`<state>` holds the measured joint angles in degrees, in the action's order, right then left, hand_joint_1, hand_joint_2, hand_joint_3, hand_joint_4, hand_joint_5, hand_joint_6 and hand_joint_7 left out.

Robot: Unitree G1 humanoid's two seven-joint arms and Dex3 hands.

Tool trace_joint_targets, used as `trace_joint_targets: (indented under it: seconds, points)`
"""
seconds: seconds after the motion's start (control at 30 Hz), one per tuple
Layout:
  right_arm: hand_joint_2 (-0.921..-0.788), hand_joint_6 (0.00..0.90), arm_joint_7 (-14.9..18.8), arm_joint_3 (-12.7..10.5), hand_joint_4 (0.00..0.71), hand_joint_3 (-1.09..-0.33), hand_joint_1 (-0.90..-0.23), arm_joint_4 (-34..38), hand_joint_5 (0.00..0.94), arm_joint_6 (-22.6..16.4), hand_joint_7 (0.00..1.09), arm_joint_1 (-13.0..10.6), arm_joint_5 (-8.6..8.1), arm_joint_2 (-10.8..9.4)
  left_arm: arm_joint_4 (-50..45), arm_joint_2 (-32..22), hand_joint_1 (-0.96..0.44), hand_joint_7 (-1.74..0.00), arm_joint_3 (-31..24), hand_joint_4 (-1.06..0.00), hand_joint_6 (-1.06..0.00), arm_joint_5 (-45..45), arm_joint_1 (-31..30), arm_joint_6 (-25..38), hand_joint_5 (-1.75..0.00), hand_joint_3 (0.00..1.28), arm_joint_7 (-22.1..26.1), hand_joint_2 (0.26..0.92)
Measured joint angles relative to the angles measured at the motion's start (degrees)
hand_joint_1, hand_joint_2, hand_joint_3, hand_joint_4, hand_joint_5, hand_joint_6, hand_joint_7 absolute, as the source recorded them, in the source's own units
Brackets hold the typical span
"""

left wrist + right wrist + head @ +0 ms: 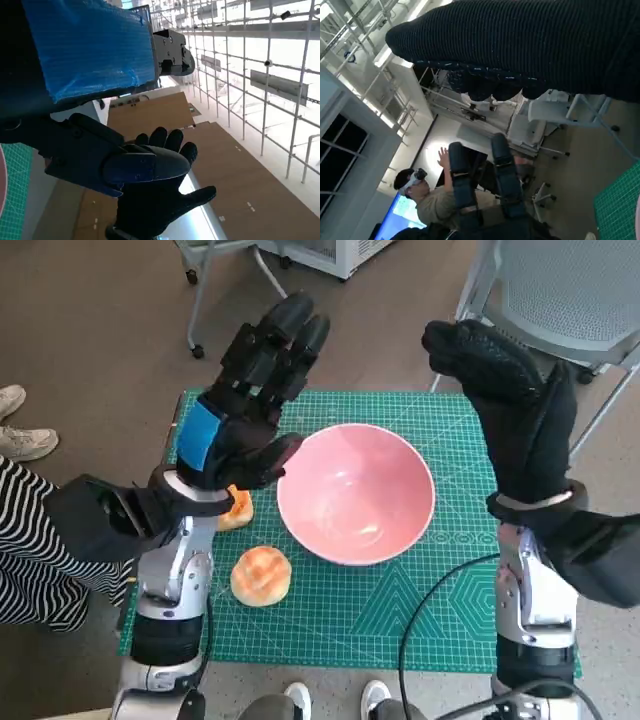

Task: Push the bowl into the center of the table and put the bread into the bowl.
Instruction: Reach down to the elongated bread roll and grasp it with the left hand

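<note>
The pink bowl (pixel 355 495) stands empty near the middle of the green cutting mat (pixel 420 610). A round bread roll (pixel 261 575) lies on the mat just off the bowl's near-left side. A second bread piece (pixel 237 508) lies beyond it, partly hidden under my left hand (pixel 250 400). That hand is raised above the mat's left part, fingers stretched out, holding nothing. My gloved right hand (pixel 510 400) is lifted over the mat's right edge, also empty. The left wrist view shows the right hand (pixel 155 200) with its fingers spread.
A grey mesh chair (pixel 570 290) stands behind the table's right corner and a wheeled frame (pixel 230 280) behind the left. A person's striped leg (pixel 20 530) is at the left, shoes (pixel 330 700) at the front edge. A person with a headset (pixel 427 200) is visible in the right wrist view.
</note>
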<state>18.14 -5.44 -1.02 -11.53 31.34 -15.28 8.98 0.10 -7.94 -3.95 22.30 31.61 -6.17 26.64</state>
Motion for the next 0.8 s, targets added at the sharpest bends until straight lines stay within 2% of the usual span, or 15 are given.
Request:
trace_joint_targets:
  seconds: [0.1,0.17,0.3,0.43,0.57,0.67,0.8]
  points:
    - [-0.921,-0.001,-0.19,0.13,0.156,-0.652,-0.703,-0.15,0.010,0.07,0.60,-0.04,0.02,-0.08,-1.55,-3.12,-0.72,-0.47,-0.43,-0.06,0.00,-2.49,-0.17,0.71,-0.02,0.32,0.17,0.921]
    - [-0.921,-0.001,-0.29,0.11,0.156,-0.652,-0.700,-0.15,0.010,0.06,0.61,-0.10,0.00,-0.07,-3.11,-7.24,-0.73,-0.47,-0.57,-0.07,0.00,-5.71,-0.18,2.16,-0.02,0.31,0.42,0.921]
    - [-0.921,-0.001,-0.41,-0.02,0.158,-0.652,-0.695,-0.15,0.010,-0.03,0.61,-0.13,-0.06,-0.07,-6.38,-16.88,-0.68,-0.45,-0.92,-0.09,-0.01,-12.02,-0.18,6.30,-0.02,0.16,2.19,0.911]
    - [-0.921,-0.001,-0.43,-0.04,0.162,-0.650,-0.685,-0.10,0.011,-0.28,0.61,-0.13,-0.09,-0.10,-8.29,-26.08,-0.58,-0.39,-1.76,-0.12,-0.09,-17.57,-0.22,9.53,-0.01,0.04,4.86,0.827]
    - [-0.921,-0.001,-0.58,-0.18,0.167,-0.649,-0.682,0.42,0.013,-0.55,0.62,-0.14,-0.08,-0.14,-9.94,-34.92,-0.51,-0.31,-3.27,-0.14,-0.14,-21.54,-0.38,12.82,0.00,0.01,8.07,0.782]
    - [-0.921,-0.001,-0.68,-0.56,0.173,-0.644,-0.682,1.08,0.015,-0.79,0.61,-0.16,-0.13,-0.14,-10.32,-39.30,-0.48,-0.28,-4.57,-0.14,-0.15,-22.24,-0.37,13.66,0.00,0.00,9.85,0.771]
    - [-0.921,-0.001,-0.73,-0.69,0.175,-0.644,-0.679,1.54,0.015,-1.20,0.60,-0.15,-0.15,-0.30,-10.17,-42.00,-0.46,-0.22,-5.09,-0.15,-0.19,-22.20,-0.43,13.38,0.00,0.01,12.11,0.750]
